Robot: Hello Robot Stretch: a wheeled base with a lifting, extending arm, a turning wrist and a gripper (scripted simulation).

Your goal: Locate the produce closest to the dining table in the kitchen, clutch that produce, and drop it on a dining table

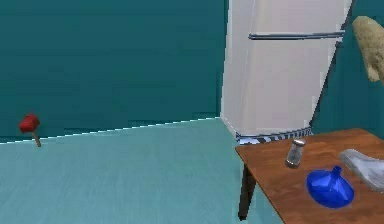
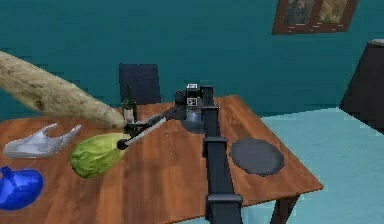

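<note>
Facing a fridge (image 1: 280, 70) ahead; arm side, gripper (image 2: 126, 144) at the lettuce (image 2: 95, 157)

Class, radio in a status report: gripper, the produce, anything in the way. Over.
Gripper at the lettuce; hold unclear. Lettuce lies on wooden table. Long beige item in the air close beside.

We are in a home kitchen: a white fridge (image 1: 285, 65) at one o'clock, a wooden dining worktop (image 1: 280, 175) at two, teal walls (image 1: 110, 60).
</note>
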